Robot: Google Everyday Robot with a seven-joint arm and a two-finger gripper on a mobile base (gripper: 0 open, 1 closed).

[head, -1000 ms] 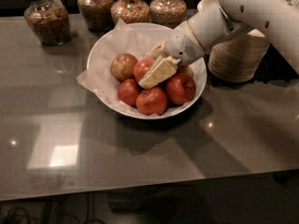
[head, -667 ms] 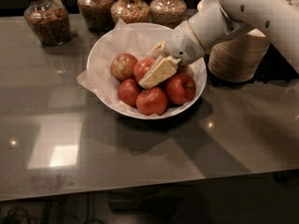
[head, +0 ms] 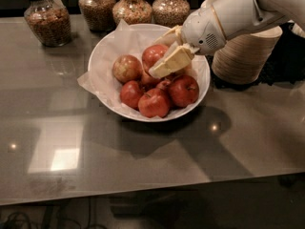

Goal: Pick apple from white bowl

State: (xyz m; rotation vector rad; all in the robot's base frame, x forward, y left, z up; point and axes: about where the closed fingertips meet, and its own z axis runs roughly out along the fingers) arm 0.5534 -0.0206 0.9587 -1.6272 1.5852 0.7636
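The white bowl (head: pixel 97 63), lined with crumpled white paper, stands on the grey table at back centre. It holds several apples. My gripper (head: pixel 161 56) reaches in from the right, its cream fingers (head: pixel 172 61) closed on either side of the red apple with an orange blush (head: pixel 153 54), which sits above the others at the top of the pile. A paler tan apple (head: pixel 126 68) lies to its left. Darker red apples (head: pixel 153 103) lie at the bowl's front, partly under the lower finger.
Several glass jars of grains (head: pixel 47 22) line the table's back edge. A stack of tan paper bowls (head: pixel 243 56) stands right of the white bowl, under my arm. The glossy table (head: pixel 143 161) runs to its front edge near me.
The gripper and the red apple between its fingers have risen slightly above the other apples. The other apples and the bowl have not moved.
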